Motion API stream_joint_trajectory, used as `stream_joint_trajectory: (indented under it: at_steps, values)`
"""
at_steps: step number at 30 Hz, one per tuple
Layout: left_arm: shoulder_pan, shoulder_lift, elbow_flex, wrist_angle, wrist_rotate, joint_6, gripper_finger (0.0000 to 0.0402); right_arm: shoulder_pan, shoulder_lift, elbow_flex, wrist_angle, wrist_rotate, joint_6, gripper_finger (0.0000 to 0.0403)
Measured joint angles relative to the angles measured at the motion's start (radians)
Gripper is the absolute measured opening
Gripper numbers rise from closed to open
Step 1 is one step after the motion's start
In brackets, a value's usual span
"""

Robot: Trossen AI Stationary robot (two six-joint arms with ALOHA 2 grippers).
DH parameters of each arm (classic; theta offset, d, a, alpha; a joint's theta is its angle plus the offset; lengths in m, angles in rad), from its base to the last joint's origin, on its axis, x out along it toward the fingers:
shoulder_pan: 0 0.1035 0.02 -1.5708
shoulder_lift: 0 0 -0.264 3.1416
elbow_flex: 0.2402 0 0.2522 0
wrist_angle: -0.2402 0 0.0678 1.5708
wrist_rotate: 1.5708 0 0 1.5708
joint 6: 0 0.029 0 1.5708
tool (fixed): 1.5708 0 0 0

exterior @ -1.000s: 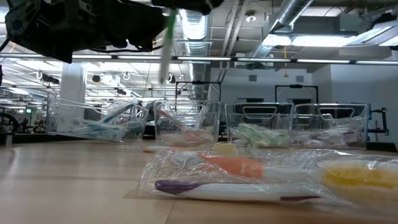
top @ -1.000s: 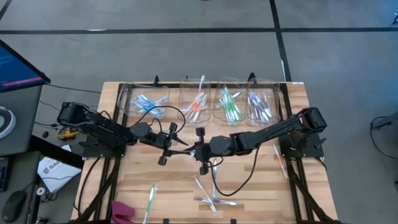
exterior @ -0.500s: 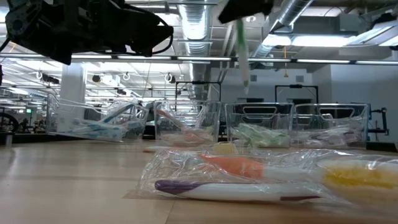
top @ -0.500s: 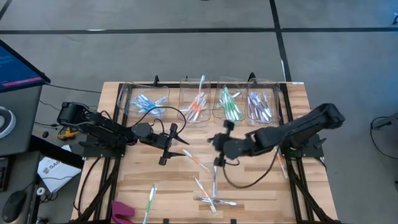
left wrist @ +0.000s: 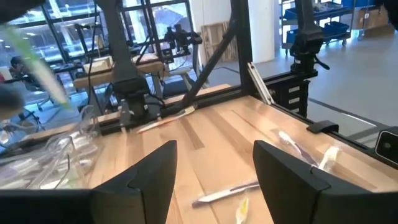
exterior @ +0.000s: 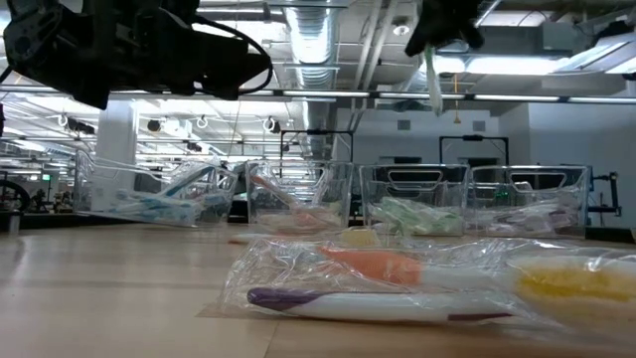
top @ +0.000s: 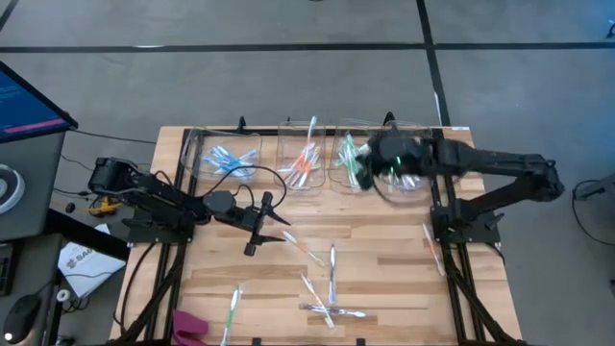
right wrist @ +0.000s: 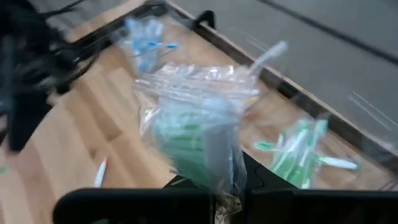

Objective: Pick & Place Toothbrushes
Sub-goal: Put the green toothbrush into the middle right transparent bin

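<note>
Now one green wrapped toothbrush (right wrist: pixel 214 146) hangs clamped in the right hand (top: pixel 370 161) above the green bin (top: pixel 353 163), third of four clear bins; six or so toothbrushes (top: pixel 319 288) lie loose on the table (top: pixel 404 274); left hand (top: pixel 279 226) fingers apart, empty, mid-table

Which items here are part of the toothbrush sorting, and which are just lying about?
Part of the job:
- green toothbrush in clear wrap, held by the right gripper over the bins
- loose wrapped toothbrushes on the wooden table
- four clear plastic bins of sorted toothbrushes
- open left gripper, empty

Lying about:
- pink object at the table's near edge
</note>
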Motion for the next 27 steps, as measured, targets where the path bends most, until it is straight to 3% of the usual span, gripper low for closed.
stream_joint_trajectory:
  at_steps: [11,18,27]
  values:
    - [0.0,0.0,-0.001,-0.006,0.0,-0.001,0.0204,-0.419,0.185,0.003,0.019,-0.345,-0.066,0.0001]
    - [0.004,0.0,-0.001,-0.02,0.0,-0.001,0.0204,-0.513,0.351,0.084,-0.023,-0.375,-0.11,0.0001]
    - [0.02,0.0,-0.001,-0.052,0.0,-0.001,0.0204,-0.526,0.551,0.216,-0.179,-0.375,-0.114,0.0001]
